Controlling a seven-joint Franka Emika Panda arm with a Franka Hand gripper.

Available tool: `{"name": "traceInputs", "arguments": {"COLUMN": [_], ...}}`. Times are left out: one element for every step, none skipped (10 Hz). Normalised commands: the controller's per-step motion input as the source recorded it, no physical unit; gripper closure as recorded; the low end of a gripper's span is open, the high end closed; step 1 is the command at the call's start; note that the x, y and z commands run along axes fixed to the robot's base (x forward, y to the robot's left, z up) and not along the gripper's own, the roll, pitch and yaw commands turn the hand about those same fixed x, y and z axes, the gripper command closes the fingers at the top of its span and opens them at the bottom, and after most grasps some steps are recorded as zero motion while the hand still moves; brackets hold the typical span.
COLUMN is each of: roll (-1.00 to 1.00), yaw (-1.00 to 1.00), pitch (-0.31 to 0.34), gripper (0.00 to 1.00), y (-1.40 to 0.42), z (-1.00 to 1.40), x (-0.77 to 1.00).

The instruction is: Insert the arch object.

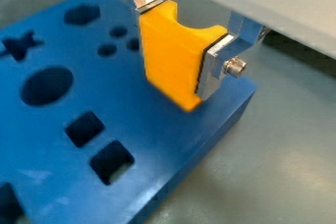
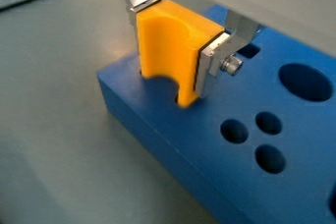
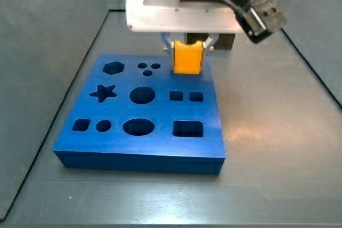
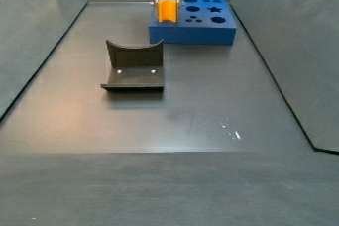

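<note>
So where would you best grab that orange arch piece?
Take the orange arch piece by its two flat opposite sides, coming from above, as the gripper does now. Those faces suit its flat plates, and the notch points down at the blue board.

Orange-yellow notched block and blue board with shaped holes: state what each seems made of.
Orange-yellow notched block, held in the tool over the board's corner: probably plastic, matte, uniformly coloured. Blue board: likely plastic too, smooth with a faint sheen; could be painted.
</note>
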Motion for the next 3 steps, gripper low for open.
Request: {"name": "traceInputs", "arguments": {"roll": [0.22,-0.09,0.00], "yaw": [0.43,0.00,0.00], "pitch": [-0.196,-0.151,-0.014], "gripper": [1.00,1.00,1.00], "y": [-0.01,0.01,0.00], "z": [-0.62,-0.13,0.00], "x": [-0.18,-0.05,0.00]}}
